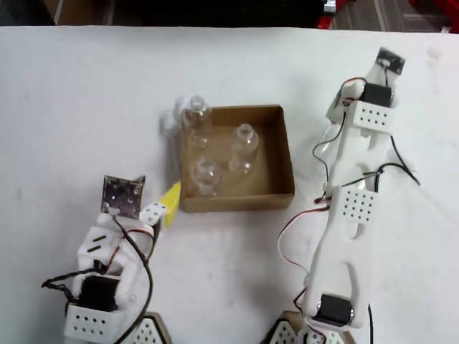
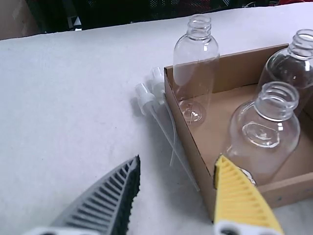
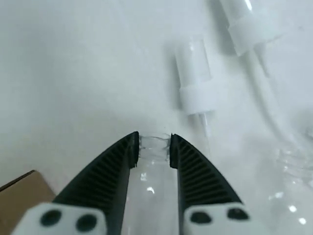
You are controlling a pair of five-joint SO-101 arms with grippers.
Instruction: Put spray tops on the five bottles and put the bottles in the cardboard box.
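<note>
Your left jaws stand apart just short of the box [image 2: 230,73], which holds three topless bottles [image 2: 266,132]. Spray tops [image 2: 143,93] lie beside it on the worktop. Farther off, your right jaws clamp what looks like a bottle neck [image 3: 155,143].

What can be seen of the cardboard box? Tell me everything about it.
The cardboard box is brown, shallow and open-topped, lying flat on the white table. Three clear uncapped bottles stand upright inside. Two spray tops lie on the table just outside one corner. The left hand, open, is by its neighbouring corner; contact cannot be told.
</note>
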